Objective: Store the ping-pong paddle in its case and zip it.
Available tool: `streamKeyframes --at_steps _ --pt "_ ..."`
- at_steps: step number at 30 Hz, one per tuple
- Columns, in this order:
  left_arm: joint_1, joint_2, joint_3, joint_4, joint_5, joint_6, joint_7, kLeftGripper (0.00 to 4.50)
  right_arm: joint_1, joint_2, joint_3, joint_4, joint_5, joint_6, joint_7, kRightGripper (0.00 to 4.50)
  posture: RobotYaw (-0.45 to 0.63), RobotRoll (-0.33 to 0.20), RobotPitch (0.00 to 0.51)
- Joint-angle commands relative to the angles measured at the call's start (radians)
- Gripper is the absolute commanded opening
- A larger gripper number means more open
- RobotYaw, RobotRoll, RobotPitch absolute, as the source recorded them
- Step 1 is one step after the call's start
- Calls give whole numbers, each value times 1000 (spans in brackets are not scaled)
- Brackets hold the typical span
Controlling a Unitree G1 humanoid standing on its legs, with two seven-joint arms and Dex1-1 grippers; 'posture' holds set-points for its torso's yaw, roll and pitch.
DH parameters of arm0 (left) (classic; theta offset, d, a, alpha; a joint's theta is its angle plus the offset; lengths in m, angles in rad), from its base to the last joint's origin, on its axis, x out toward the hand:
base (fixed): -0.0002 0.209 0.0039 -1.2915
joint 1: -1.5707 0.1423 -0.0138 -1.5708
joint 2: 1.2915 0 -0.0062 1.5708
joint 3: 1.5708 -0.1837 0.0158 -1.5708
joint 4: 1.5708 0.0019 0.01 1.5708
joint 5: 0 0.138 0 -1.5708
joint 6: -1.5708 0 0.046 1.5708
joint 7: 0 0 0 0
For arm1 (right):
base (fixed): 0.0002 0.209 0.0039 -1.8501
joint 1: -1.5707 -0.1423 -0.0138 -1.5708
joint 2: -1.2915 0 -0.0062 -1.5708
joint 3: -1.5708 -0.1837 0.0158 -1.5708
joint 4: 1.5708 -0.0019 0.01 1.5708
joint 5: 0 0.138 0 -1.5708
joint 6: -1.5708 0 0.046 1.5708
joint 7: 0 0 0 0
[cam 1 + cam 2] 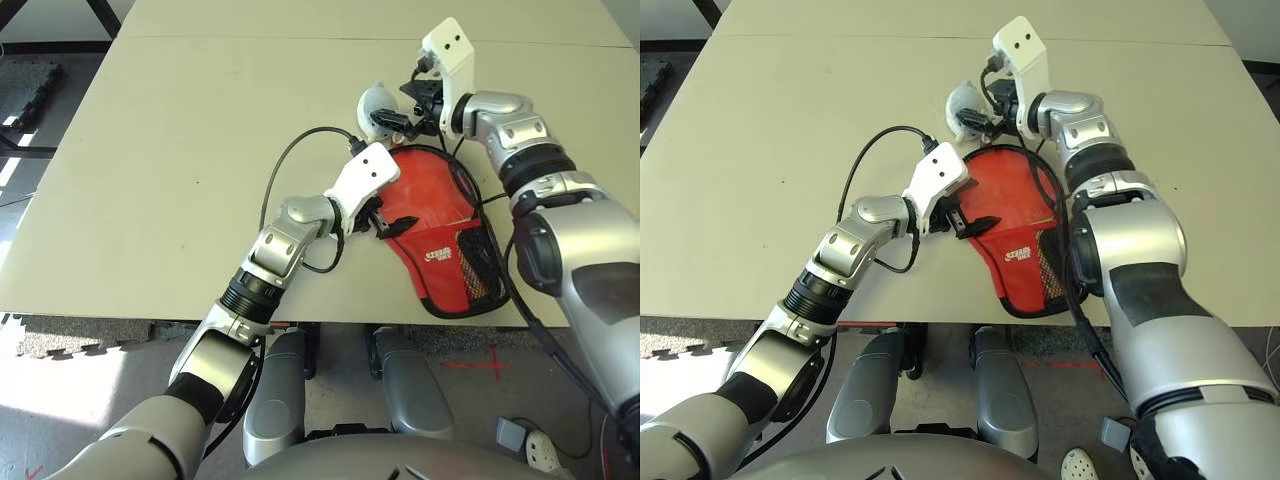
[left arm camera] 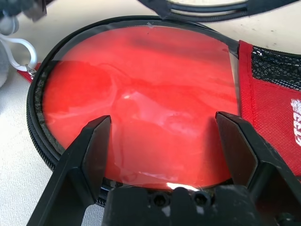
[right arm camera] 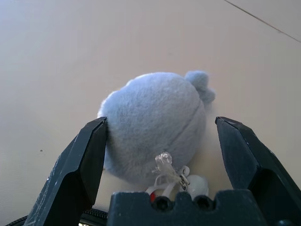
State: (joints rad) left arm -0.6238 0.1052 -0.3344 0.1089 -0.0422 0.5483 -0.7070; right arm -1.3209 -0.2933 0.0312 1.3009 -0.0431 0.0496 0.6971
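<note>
case (image 1: 440, 225) lies lengthwise, narrow end toward robot | both grippers spread (empty)

- The ping-pong paddle (image 2: 141, 99) has a red rubber face, smooth and glossy, with light reflecting on it.
- The case (image 1: 450, 262) is red woven cloth, matt, with a black mesh pocket and a black zipper edge.
- The toy (image 3: 155, 125) is pale blue-grey, soft and fuzzy like plush.
- The table (image 1: 180, 150) is pale, smooth and matt.
- The forearms are shiny silver; the fingers (image 2: 87, 160) look like matt black plastic.
</note>
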Motion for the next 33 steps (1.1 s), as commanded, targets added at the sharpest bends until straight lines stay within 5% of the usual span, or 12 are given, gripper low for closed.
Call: streamKeyframes --at_steps 1,6,8,20,33 --pt "61 8 -38 40 3 83 6 4439 -6 21 28 25 -55 -14 -31 4500 46 0 308" --pt "66 5 -38 29 3 91 18 4439 -6 49 38 33 -92 -14 -64 4500 61 0 307" --pt "65 3 -37 29 3 91 20 4500 -7 53 33 34 -98 -16 -85 4099 67 0 307" --pt "61 -5 -48 42 5 82 22 4500 2 -53 6 31 -108 -30 -137 257 55 0 295" --pt "17 -20 -74 105 9 45 5 4500 71 -279 9 5 -116 -41 -55 125 1 0 287"
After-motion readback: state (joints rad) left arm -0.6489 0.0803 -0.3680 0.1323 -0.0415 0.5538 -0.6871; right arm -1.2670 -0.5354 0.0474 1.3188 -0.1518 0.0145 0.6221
